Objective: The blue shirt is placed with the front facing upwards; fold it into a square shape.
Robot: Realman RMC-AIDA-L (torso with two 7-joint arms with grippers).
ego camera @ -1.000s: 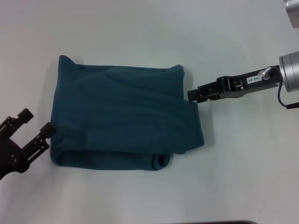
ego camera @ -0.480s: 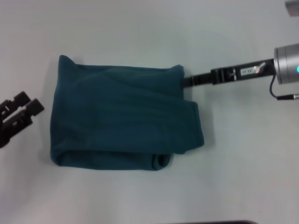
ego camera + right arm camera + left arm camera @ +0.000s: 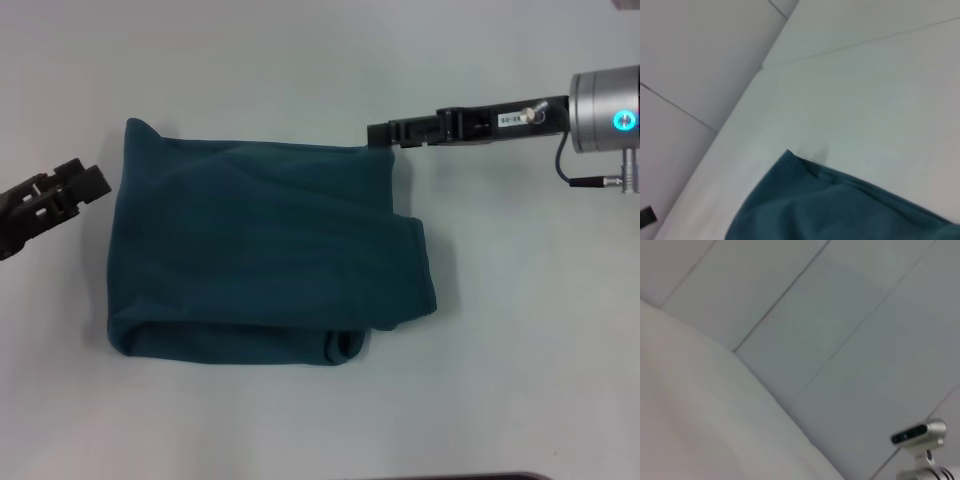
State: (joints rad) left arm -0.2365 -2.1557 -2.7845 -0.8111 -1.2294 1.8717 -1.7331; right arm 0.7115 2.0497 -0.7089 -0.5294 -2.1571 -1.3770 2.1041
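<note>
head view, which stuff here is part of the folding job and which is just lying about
Part of the job:
- blue shirt, folded on the table
- right end effector at its far right corner
- left end effector beside its left edge

Just there:
- white table

Right arm comes in from the right edge of the head view, silver wrist cylinder with a lit blue-green ring, forearm link running roughly level toward centre. Right gripper [image 3: 382,133] points left, black fingers overlapping into one narrow tip; part open, though the tip is small and dark so the gap is hard to see. Left arm enters around the middle of the left edge. Left gripper [image 3: 88,180] angles up and to the right, two blocky fingertips side by side, open. The left wrist view shows none of its own fingers, the right one a black fingertip at its left edge.
</note>
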